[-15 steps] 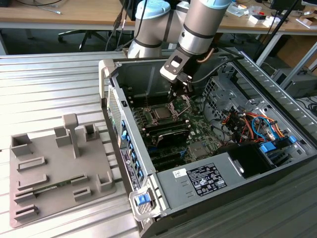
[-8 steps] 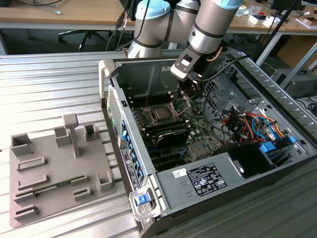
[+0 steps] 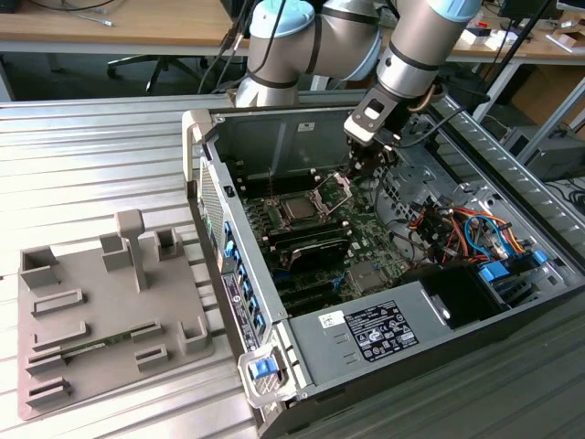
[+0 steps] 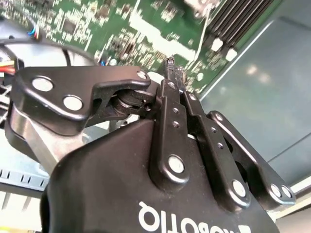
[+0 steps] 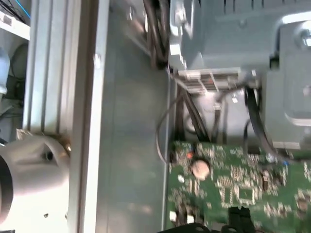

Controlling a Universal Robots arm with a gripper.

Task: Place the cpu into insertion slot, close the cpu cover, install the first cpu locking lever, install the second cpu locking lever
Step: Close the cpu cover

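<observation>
Bright light — glare whitens the ribbed table, while the computer case is shadowed inside.

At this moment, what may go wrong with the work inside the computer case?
In the exterior view, the cpu cover stands raised beside the cpu, and the hand is close above the cover. A slightly wrong push may bend the thin frame or shift the chip. The coloured cables lie near the arm on the exterior view's right, so the wrist may catch on them.
</observation>
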